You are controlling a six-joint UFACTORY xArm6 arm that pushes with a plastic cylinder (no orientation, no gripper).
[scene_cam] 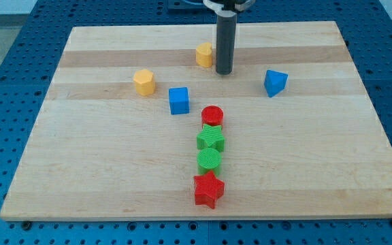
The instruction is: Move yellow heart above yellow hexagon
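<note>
So here's the layout: the small yellow heart-shaped plastic block [204, 54] is sitting near the top of the pale wooden desk [101, 170], a bit left of centre in the view. The small yellow hexagon-shaped plastic block [143, 82] is found lower and further toward the view's left, well apart from the heart.

The straight dark rod is planted just beside the heart, and my tip [224, 71] is seen on the heart's right side, slightly toward the view's bottom of it. Whether it's actually touching can't quite be told from this angle; it looks like a sliver of a gap or bare contact. There's no hand on this arm, so nothing is clamped or held; it's pushing only.

The relation that matters: the heart lies to the view's left of the tip, and the target spot, straight above the hexagon toward the view's top, is further left along that same line. So a leftward shove looks about right. The heart is already roughly at a height above the hexagon, so mostly sideways travel is probably needed.

Everything else is out of the way lower down: a blue cube [178, 100], a blue triangular block [275, 82], and a column made of a red cylinder [212, 116], green star [211, 139], green cylinder [209, 160] and red star [208, 189].
</note>
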